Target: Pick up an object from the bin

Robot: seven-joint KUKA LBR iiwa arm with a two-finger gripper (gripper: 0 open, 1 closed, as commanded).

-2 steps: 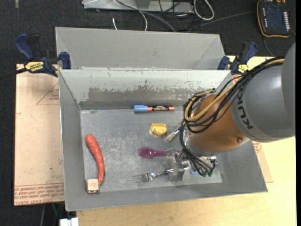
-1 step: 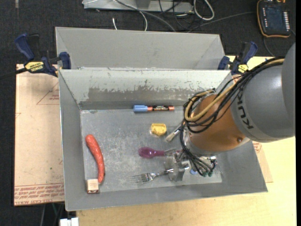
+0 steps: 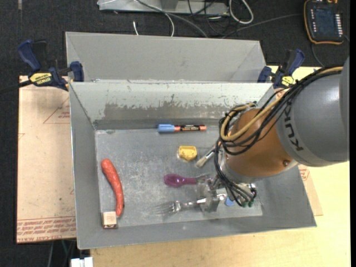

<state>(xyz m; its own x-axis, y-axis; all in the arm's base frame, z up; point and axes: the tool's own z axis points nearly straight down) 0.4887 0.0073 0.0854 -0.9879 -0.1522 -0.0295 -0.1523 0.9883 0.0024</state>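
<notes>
My gripper [image 3: 212, 199] is low in the bin's front right part, below the arm's orange cover. It stands over the handle end of a metal fork [image 3: 179, 206], which lies flat with its tines pointing left. A purple plastic spoon [image 3: 179, 180] lies just left of the gripper, its handle running in toward it. A small yellow lump [image 3: 188, 152] rests a little farther back. Whether the gripper touches the fork handle is hidden.
A marker with a blue cap [image 3: 182, 128] lies along the back wall. A long red sausage-shaped thing [image 3: 113, 184] and a small wooden block [image 3: 109, 220] sit at the front left. The arm's bulk and cables cover the bin's right side.
</notes>
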